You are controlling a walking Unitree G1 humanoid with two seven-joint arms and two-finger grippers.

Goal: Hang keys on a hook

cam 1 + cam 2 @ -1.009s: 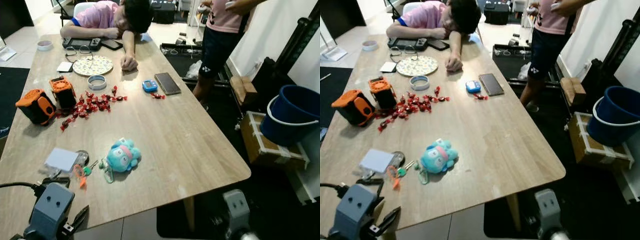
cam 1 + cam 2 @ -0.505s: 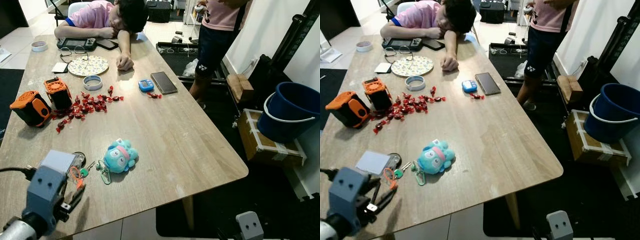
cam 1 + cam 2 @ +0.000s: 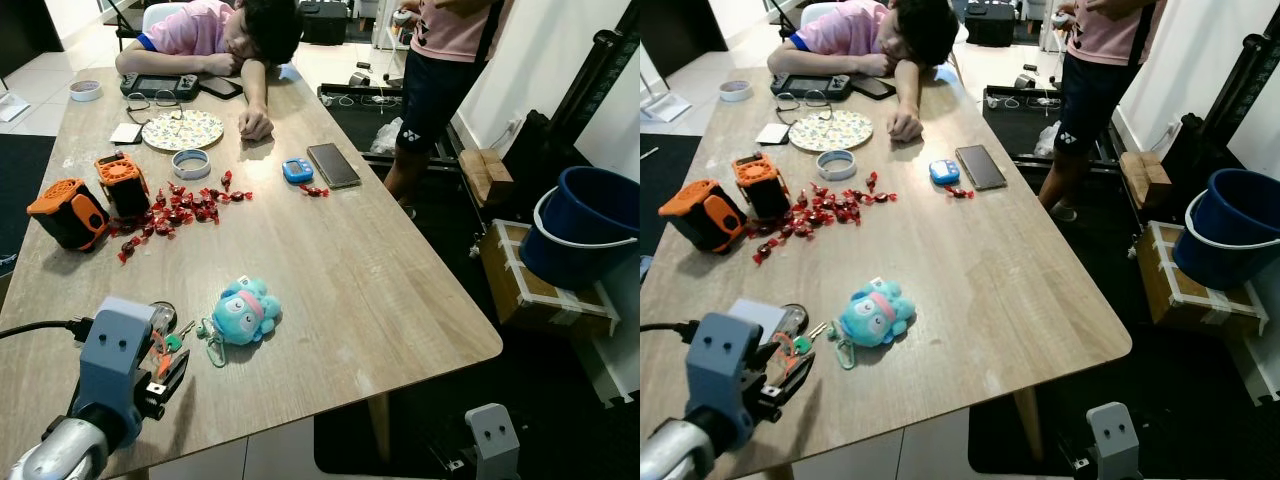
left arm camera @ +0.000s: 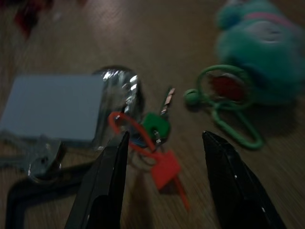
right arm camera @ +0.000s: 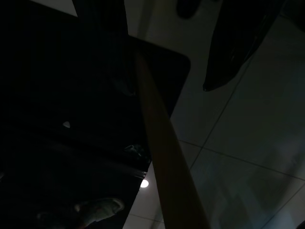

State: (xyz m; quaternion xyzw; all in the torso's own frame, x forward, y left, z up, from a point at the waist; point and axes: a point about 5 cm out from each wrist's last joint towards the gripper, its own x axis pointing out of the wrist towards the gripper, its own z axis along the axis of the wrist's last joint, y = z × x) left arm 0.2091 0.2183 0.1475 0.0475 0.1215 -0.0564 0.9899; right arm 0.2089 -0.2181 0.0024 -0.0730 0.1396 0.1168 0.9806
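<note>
Table (image 3: 330, 260): a long, light wooden top, viewed from one short end, with dark floor along its right side.
Keys (image 4: 157, 126): a small bunch with a green key head, an orange loop and an orange tag, laid flat on the table near its front-left corner, beside a shiny round disc (image 4: 121, 93) and a pale card (image 4: 50, 105).
Left gripper (image 4: 164, 186): held low over the front-left of the table, its two black fingers (image 4: 107, 183) spread wide on either side of the orange tag; nothing is held, and contact with the keys cannot be judged.
Plush toy (image 3: 243, 312): a teal soft toy with a pink band, placed just to the right of the keys, with a green clip ring (image 4: 228, 98) attached.
Right gripper: hung idle below the table's front-right edge; whether its fingers are apart cannot be told from the dark wrist view.
Sweets (image 3: 180, 212): red-wrapped pieces scattered mid-table on the left.
Orange boxes (image 3: 95, 198): two orange-and-black blocks set just left of the sweets.
Phone (image 3: 334, 165): a dark slab laid flat further up, beside a small blue gadget (image 3: 298, 171).
Person seated (image 3: 225, 40): slumped at the far end, head down on the table, one arm stretched forward.
Person standing (image 3: 440, 70): seen at the far right of the table, in a pink top and dark shorts.
Bucket (image 3: 585, 235): blue, placed on a cardboard box to the right.
</note>
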